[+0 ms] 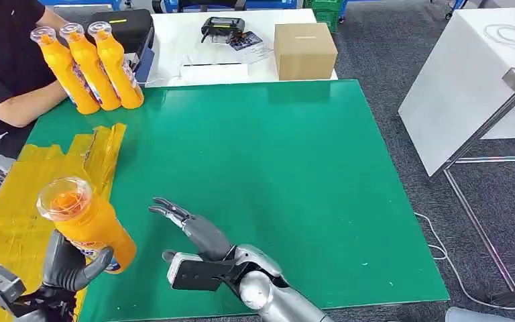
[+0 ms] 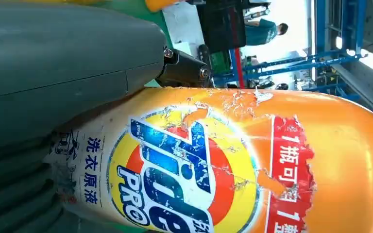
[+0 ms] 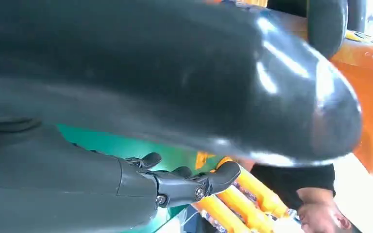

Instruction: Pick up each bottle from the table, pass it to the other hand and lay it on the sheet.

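The green table [image 1: 295, 174] carries a yellow sheet [image 1: 13, 201] at its near left, so the left hand [image 1: 67, 268] should carry its orange detergent bottle [image 1: 87, 225] leftward over the sheet and tip it flat before letting go. Its fingers clasp the bottle's lower body, cap up and tilted. The right hand [image 1: 198, 231] hovers just right of it, palm toward the bottle, fingers [image 1: 171, 211] spread and holding nothing.

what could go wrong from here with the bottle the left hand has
1. The left hand grips the orange bottle low on its body, with the capped end tilted up and out; the top-heavy bottle might pivot or slip as it is lowered.
2. The yellow sheet looks crumpled, so a laid bottle could roll off.
3. The right hand hovers open close by and might get bumped.
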Robot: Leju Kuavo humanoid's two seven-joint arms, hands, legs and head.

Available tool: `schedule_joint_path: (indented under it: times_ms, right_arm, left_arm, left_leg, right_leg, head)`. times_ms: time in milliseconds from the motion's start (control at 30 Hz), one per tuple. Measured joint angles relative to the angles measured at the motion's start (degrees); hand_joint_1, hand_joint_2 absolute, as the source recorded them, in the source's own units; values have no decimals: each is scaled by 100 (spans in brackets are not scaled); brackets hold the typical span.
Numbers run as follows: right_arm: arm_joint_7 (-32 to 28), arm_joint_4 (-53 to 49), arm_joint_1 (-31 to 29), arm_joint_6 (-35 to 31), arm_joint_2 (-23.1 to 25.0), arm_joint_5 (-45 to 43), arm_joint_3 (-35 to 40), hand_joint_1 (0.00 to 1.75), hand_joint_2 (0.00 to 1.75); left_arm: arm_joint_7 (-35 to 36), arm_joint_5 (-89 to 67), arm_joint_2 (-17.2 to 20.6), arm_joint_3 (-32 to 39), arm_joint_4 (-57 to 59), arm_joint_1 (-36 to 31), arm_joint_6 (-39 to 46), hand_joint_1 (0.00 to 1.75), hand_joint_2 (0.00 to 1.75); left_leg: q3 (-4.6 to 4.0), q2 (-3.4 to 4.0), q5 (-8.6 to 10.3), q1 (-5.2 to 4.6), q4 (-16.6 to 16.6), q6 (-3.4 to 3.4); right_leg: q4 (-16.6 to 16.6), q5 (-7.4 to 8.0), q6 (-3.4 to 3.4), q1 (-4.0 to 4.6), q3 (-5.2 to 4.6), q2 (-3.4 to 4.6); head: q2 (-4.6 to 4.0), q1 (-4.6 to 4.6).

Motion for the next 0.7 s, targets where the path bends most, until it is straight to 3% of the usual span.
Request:
schedule_joint_path:
  times_ms: [167, 300, 400, 700]
  right_arm:
    - [28, -103, 39, -13, -68, 0, -11, 0, 0]
    - [50, -302, 130, -42, -157, 2, -79, 0, 0]
    - [50, -520, 190, -48, -243, 0, -133, 0, 0]
    - [22, -948, 235, 20, -448, -181, -229, 0, 0]
  left_arm:
    - [-55, -794, -33, 105, 0, -42, 748, 175, 175]
    - [256, -3014, -15, 192, 44, -307, 2774, 175, 175]
    - [723, -4409, 131, 201, 310, -525, 3758, 175, 175]
    - [1407, -6193, 542, 216, 1479, -780, 4635, 175, 175]
  left_leg:
    - [1, 0, 0, 0, 0, 0]
    - [1, -2, 0, 1, 1, 0]
    - [1, -1, 0, 1, 1, 0]
    - [-1, 3, 0, 0, 1, 0]
  right_leg:
    - [0, 0, 0, 0, -2, 0]
    - [0, 0, 0, 0, -1, -1]
    - [0, 1, 0, 0, 1, 0]
    - [0, 0, 0, 0, -3, 4]
  head:
    - [0, 0]
    - [0, -2]
    - [0, 0]
    - [0, 0]
